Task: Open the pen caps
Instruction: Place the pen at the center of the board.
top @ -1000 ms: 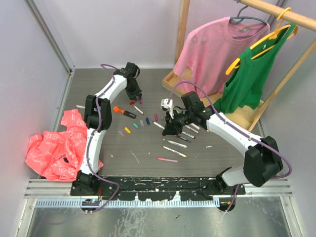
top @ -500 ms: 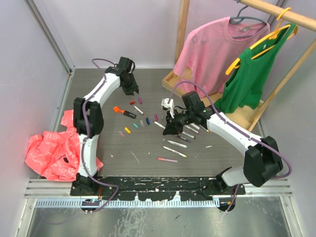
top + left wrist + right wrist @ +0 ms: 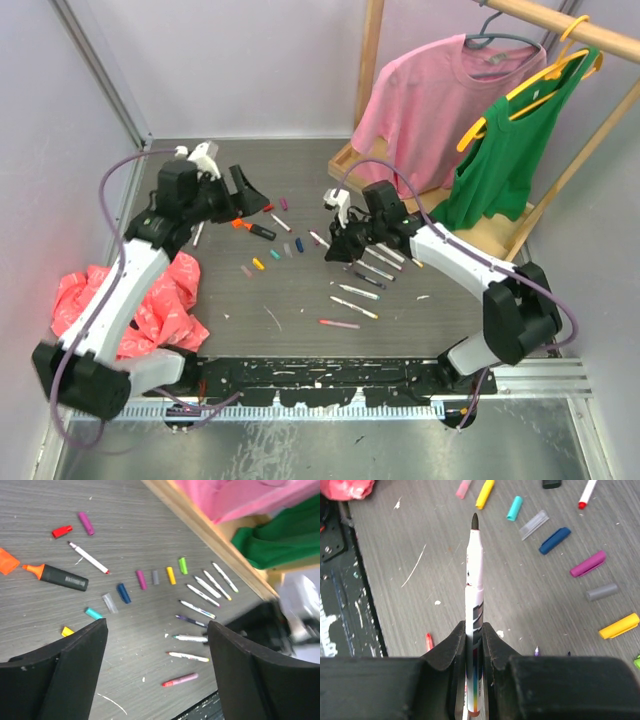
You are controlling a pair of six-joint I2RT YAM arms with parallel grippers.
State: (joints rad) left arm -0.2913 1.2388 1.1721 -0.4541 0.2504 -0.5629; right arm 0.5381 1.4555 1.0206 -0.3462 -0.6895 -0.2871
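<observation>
My left pincer [image 3: 156,630] hangs above the table [image 3: 150,510] with its two fingers wide apart and nothing between them, while my right pincer [image 3: 474,630] is clamped on a white pen [image 3: 474,575] that points away from me, its dark tip bare. The loose caps [image 3: 141,579] lie scattered on the grey boards in a rough band (magenta, grey, yellow and green side by side, then blue, clear, teal and another yellow nearer my left arm), with a red one and a purple one apart at the far side. The other pens [image 3: 199,609] lie in a row near my right pincer, several showing bare tips. A black highlighter [image 3: 62,576] with an orange tip lies just beside its orange cap [image 3: 7,561]
</observation>
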